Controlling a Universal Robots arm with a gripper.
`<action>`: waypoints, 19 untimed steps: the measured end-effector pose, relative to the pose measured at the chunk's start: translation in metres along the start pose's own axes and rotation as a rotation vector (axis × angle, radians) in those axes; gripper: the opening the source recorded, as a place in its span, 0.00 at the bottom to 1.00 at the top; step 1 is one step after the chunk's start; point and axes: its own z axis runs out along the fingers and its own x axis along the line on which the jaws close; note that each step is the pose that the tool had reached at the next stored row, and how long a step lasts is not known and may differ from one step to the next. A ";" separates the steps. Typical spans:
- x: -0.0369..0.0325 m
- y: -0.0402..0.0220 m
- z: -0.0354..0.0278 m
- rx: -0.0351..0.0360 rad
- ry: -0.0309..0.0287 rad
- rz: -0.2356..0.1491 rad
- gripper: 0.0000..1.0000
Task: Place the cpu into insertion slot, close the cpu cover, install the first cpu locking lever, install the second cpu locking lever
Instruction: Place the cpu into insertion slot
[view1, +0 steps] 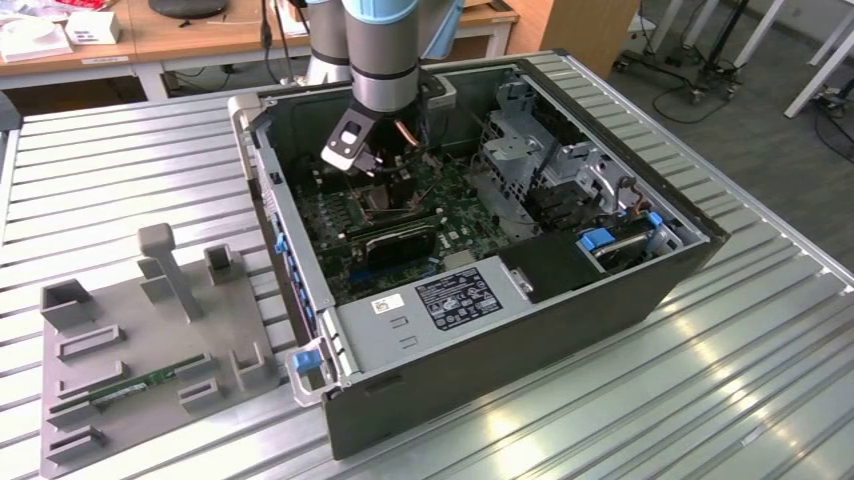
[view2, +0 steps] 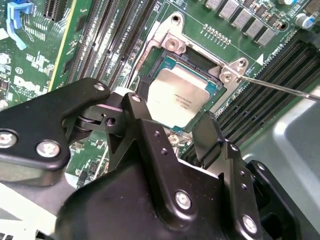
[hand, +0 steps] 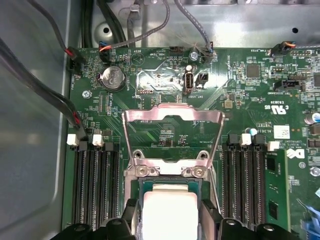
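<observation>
Grey arm reaches straight down into the case, tool over the cpu, grip impossible to tell.

The small, flat, square silvery-grey cpu lies face up and level in the dark-framed square insertion slot. The thin silver metal-frame cpu cover, with its square opening, stands swung open on its hinge just beside the chip, not over it.
</observation>
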 end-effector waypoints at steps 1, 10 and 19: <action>0.0000 0.0001 -0.0012 0.0001 -0.0001 0.000 0.62; 0.0007 0.0015 -0.0152 0.0001 -0.0001 0.000 0.62; 0.0008 0.0018 -0.0183 0.0000 -0.0002 0.000 0.62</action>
